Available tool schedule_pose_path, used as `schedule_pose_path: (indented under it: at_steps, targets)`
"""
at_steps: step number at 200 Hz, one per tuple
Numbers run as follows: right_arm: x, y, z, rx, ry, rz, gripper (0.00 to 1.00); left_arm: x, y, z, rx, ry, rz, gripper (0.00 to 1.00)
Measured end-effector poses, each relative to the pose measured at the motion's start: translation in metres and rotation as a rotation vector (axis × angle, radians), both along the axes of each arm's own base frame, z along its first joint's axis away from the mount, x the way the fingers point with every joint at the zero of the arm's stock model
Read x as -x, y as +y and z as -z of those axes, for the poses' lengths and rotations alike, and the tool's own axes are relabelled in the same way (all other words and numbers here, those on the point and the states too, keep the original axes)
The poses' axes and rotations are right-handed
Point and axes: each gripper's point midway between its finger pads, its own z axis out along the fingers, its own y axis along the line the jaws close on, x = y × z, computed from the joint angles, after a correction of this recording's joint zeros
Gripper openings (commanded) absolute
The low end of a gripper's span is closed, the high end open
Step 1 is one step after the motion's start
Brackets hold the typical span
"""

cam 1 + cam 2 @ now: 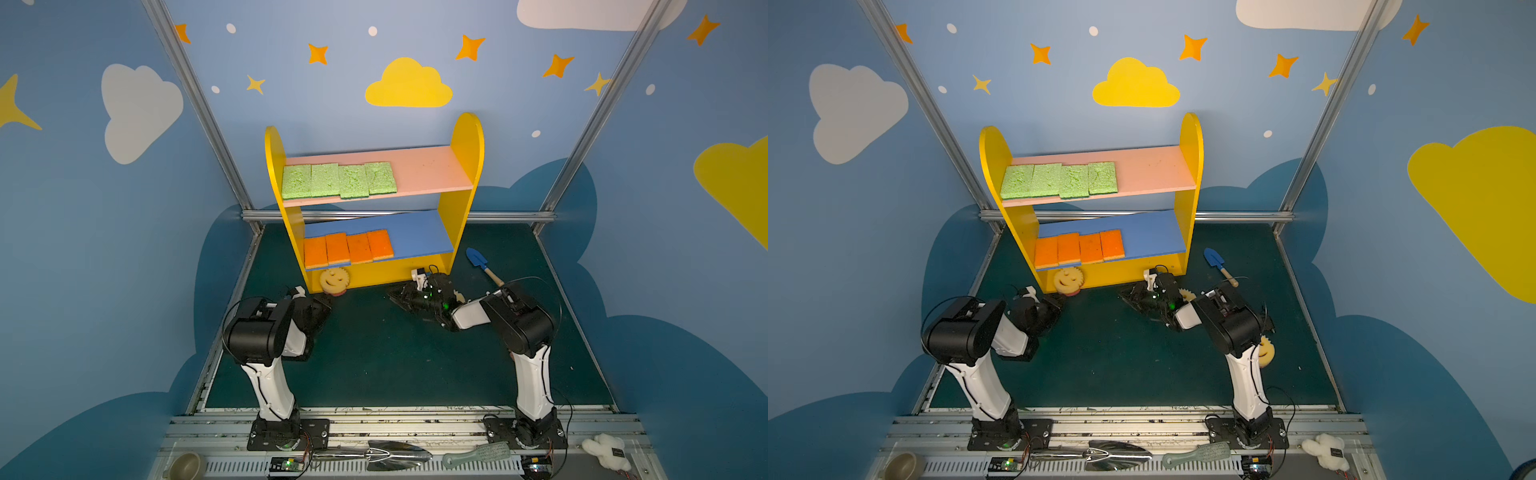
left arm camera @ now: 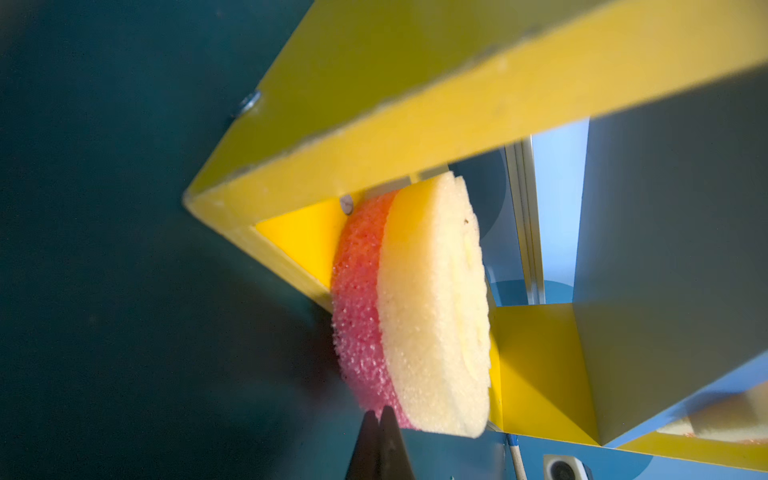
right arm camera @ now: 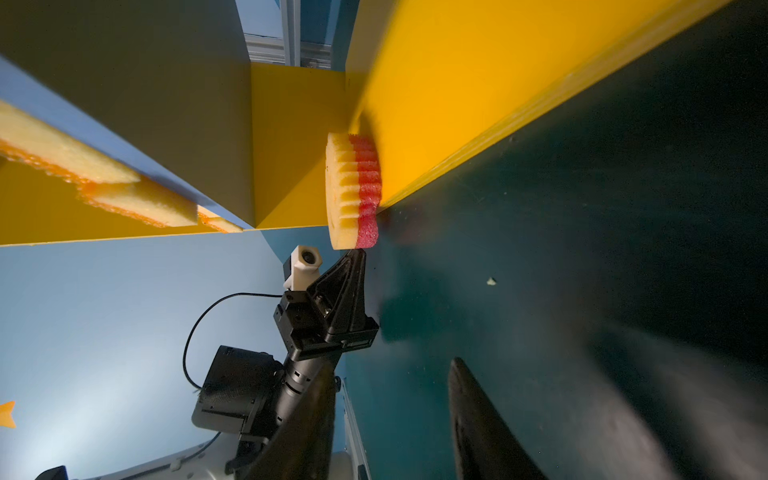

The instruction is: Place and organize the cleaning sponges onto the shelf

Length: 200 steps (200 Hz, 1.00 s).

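**Nudging a round sponge into the bottom bay of the small wooden shelf with yellow round-topped side panels (image 1: 467, 137).** The round yellow smiley-face sponge with a pink underside (image 1: 333, 281) lies face up on the shelf's yellow base board (image 1: 386, 276). It sits in the corner by the side panel nearer the left arm, and its rim overhangs the base's front edge. The left claw (image 2: 379, 415) is closed with nothing between its fingers, its tips at that overhanging rim. The right claw (image 3: 394, 370) is open and empty just in front of the shelf's base. The step in hand appears to be a push. It is best made low and level through the middle of the rim, so the soft foam slides along the base rather than tipping or pivoting against the side panel. It should also be gentle enough that the shelf does not shift. Contents: the pink upper board (image 1: 428, 170) carries four light-green porous rectangular sponges (image 1: 338, 180) in a close row from that same panel. The blue lower board (image 1: 419, 237) carries four orange-topped yellow rectangular sponges (image 1: 348, 248) likewise. A second smiley sponge (image 1: 1265, 351) lies on the dark green worktop (image 1: 374, 353) well in front of the shelf, partly hidden by the right arm.
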Motion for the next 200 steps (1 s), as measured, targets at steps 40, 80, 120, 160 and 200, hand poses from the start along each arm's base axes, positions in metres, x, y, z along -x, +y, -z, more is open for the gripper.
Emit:
schedule_pose_path:
  at_steps: [40,80,120,160,200]
  targets:
    - [-0.001,0.000,0.001,-0.003,0.007,0.000,0.44,-0.011,0.000,-0.005,0.001,-0.020,-0.001,0.03]
    - [-0.002,-0.001,0.001,-0.006,0.012,0.001,0.44,-0.023,-0.001,-0.014,0.001,-0.047,-0.001,0.03]
    - [0.000,-0.001,0.003,-0.006,0.019,-0.005,0.44,-0.031,0.000,-0.012,0.001,-0.043,-0.004,0.03]
    - [0.000,0.000,0.003,-0.008,0.018,-0.007,0.44,-0.031,0.001,-0.005,0.000,-0.022,-0.007,0.03]
    - [0.000,0.000,0.003,-0.008,0.018,-0.007,0.44,-0.029,0.001,-0.008,-0.015,-0.030,0.000,0.16]
